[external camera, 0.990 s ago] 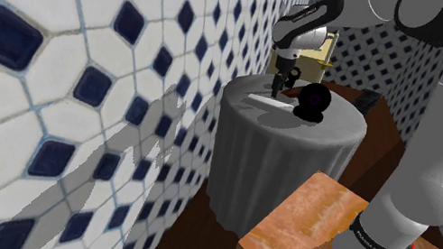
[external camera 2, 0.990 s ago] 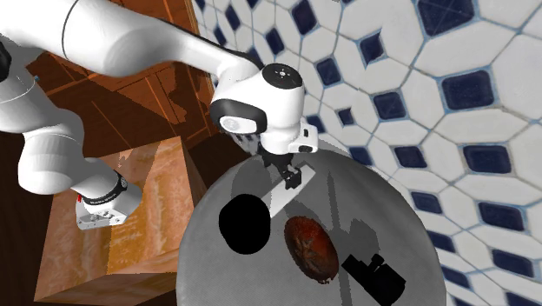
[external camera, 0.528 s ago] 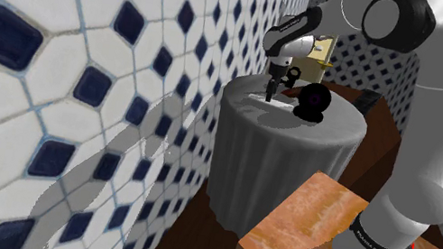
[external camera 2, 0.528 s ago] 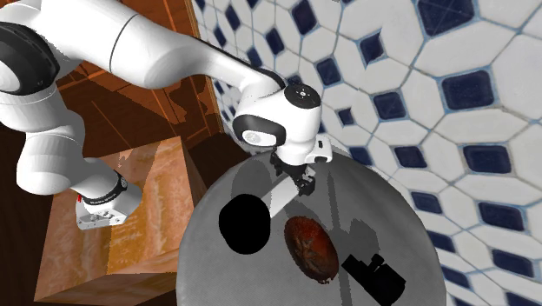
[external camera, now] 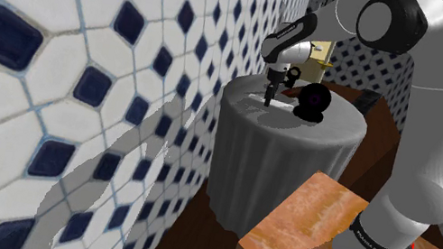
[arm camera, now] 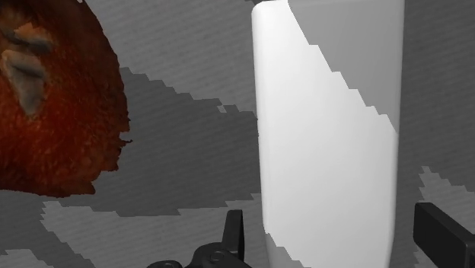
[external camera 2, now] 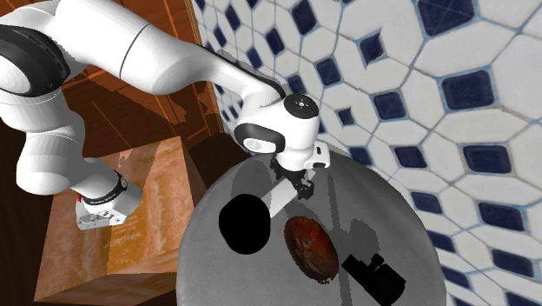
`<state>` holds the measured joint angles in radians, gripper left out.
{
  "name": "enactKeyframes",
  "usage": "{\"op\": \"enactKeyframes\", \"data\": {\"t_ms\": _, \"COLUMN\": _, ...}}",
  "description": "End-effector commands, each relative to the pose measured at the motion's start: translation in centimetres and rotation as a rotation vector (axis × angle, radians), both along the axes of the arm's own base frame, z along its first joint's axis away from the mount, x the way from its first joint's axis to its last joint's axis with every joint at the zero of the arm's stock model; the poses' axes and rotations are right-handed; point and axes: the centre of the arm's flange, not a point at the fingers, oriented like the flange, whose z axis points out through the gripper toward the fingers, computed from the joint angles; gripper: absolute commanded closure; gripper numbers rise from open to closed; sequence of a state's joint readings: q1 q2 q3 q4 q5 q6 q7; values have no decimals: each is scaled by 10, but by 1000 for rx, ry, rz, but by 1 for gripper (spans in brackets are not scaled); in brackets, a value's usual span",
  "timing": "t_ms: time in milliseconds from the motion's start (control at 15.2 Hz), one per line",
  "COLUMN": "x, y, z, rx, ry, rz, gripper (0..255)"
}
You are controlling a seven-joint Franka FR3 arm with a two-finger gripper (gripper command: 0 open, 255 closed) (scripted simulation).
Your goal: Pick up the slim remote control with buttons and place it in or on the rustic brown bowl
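Remote, plain white slim bar (arm camera: 327,137), flat on grey round table (arm camera: 175,137), just beside rough reddish-brown bowl (arm camera: 53,99), not touching. Black two-finger gripper (arm camera: 335,244) over remote end, fingers spread, straddling width, no contact; long axis runs straight ahead between them.

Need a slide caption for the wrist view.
Open claw straddles the white remote, brown bowl alongside.
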<state>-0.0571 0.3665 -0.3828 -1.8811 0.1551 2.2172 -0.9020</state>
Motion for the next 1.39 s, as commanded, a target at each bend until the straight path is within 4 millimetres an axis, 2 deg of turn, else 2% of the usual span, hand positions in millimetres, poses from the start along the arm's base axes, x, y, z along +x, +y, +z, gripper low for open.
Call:
{"op": "enactKeyframes", "data": {"t_ms": 0, "x": 0, "y": 0, "z": 0, "rx": 0, "ry": 0, "rz": 0, "gripper": 0}}
{"op": "enactKeyframes", "data": {"t_ms": 132, "x": 0, "y": 0, "z": 0, "rx": 0, "ry": 0, "rz": 0, "gripper": 0}}
{"op": "enactKeyframes", "data": {"t_ms": 198, "x": 0, "y": 0, "z": 0, "rx": 0, "ry": 0, "rz": 0, "gripper": 255}}
{"op": "enactKeyframes", "data": {"t_ms": 792, "x": 0, "y": 0, "z": 0, "rx": 0, "ry": 0, "rz": 0, "gripper": 255}}
{"op": "enactKeyframes", "data": {"t_ms": 1320, "x": 0, "y": 0, "z": 42, "rx": 0, "ry": 0, "rz": 0, "gripper": 255}}
